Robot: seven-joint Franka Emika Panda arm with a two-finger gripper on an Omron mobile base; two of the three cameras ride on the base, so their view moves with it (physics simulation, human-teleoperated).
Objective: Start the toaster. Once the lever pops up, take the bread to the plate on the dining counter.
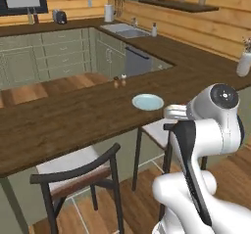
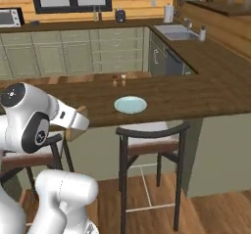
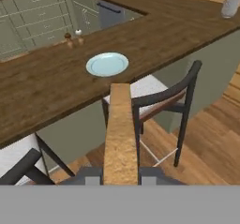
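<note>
The bread [image 3: 121,133], a tan slice seen edge-on, stands between my fingertips, and my gripper [image 3: 121,176] is shut on it. Its tan corner [image 2: 78,124] also pokes out past my white hand, held in the air on the near side of the dining counter [image 3: 47,87], over a chair. The pale blue-green plate [image 3: 107,64] lies empty on that dark wood top [image 1: 73,115], ahead of the bread and a little left; the same plate [image 1: 147,101] [image 2: 130,104] sits near the counter's front edge. A small dark toaster [image 2: 120,15] stands far off on the back counter.
Two dark-framed chairs [image 3: 159,101] [image 1: 78,174] stand under the counter's near edge, one right below the bread. Small shakers [image 3: 74,38] sit beyond the plate. A white vase [image 1: 243,61] is at the counter's right end. Sink [image 1: 125,30] and cabinets lie behind.
</note>
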